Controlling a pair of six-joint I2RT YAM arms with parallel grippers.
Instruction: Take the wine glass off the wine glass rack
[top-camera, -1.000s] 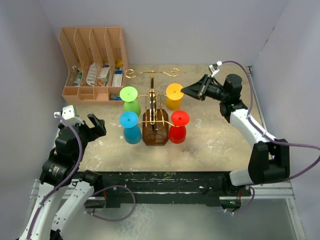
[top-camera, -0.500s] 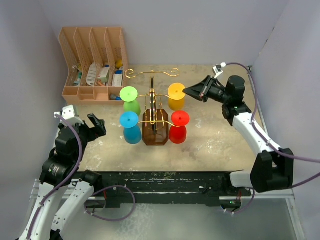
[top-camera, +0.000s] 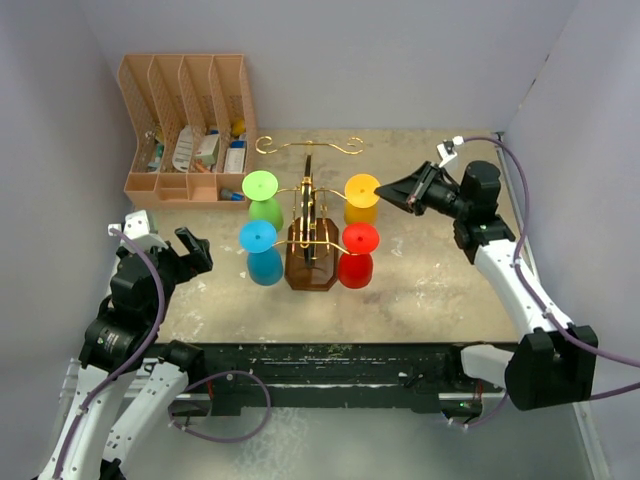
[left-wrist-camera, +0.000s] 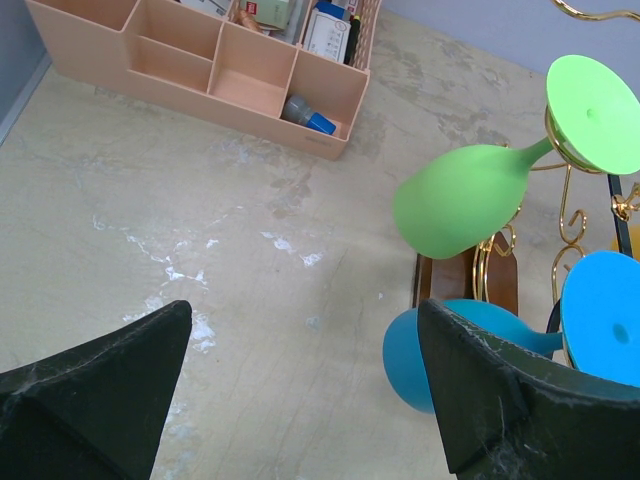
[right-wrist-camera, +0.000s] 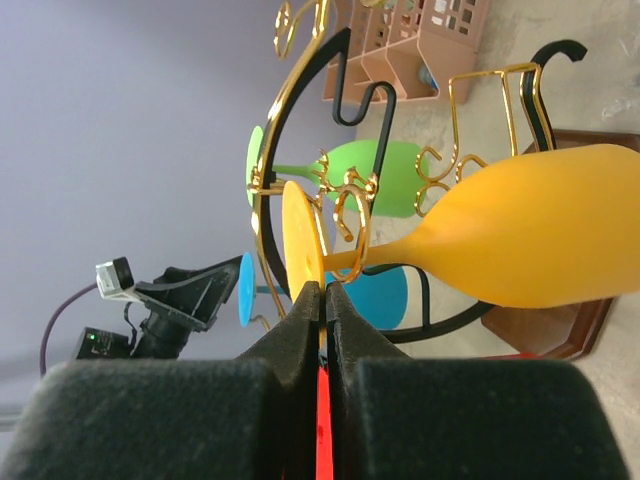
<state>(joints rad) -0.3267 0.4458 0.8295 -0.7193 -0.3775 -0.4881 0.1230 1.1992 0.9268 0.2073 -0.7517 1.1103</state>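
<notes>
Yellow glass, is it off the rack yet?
Not yet. Done: the right hand grips the yellow glass by its round foot. In hand: pulling it out; its stem sits in the rack. Left: lifting it clear. The left hand is open, empty.

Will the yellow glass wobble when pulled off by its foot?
Probably: the right gripper pinches only the thin foot edge of the yellow glass, so its bowl may swing. It looks like plastic, so likely light, not brittle.

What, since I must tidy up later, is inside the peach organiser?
The peach organiser holds boxes and packets in its tall slots and a small blue-and-grey bottle in a front tray. The slot walls cover the items' lower parts.
</notes>
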